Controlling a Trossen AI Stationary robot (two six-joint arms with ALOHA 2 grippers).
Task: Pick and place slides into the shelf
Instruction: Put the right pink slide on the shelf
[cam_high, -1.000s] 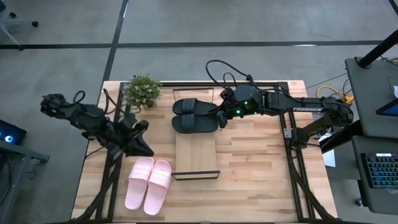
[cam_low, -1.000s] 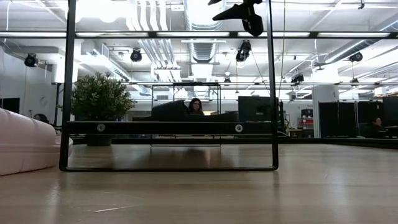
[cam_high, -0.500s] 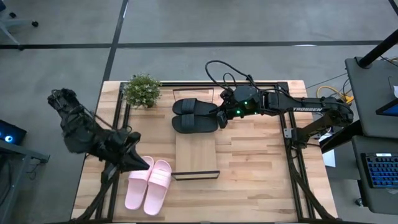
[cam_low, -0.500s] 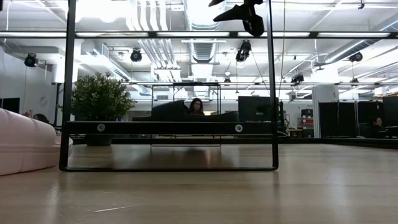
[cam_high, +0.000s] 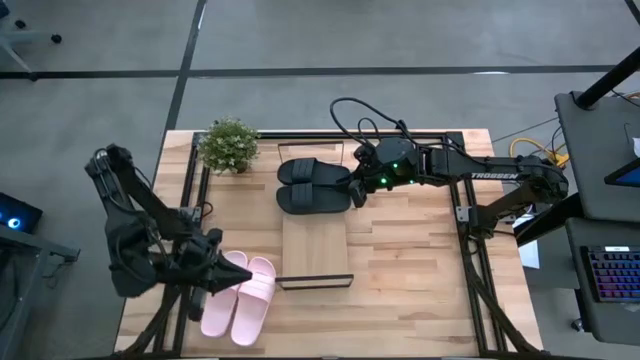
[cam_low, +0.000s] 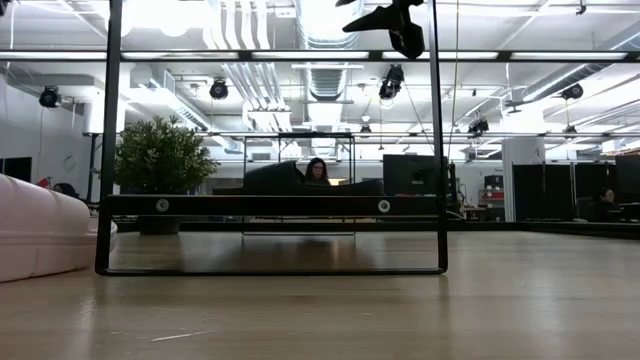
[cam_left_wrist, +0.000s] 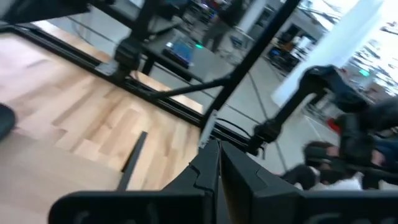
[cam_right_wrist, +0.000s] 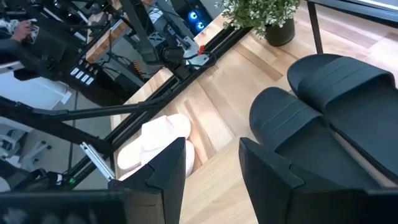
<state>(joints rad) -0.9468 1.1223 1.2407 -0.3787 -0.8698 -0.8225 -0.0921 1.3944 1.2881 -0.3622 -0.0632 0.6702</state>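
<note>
A: Black slides (cam_high: 313, 185) are seen on the shelf (cam_high: 316, 252)'s far end, beside the opened right pincer (cam_high: 356, 190).

B: The shut left pincer (cam_high: 203, 290) has been swung to the pink slides (cam_high: 243, 294) on the desk (cam_high: 410, 280); those are judged next.

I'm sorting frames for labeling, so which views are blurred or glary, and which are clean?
Left wrist view: motion-smeared throughout, only the shut left gripper reads clearly. Low view: ceiling lights glare; the near pink slide is soft. High view: evenly lit, sharp on the shelf. Right wrist view: crisp on the black slides.
</note>
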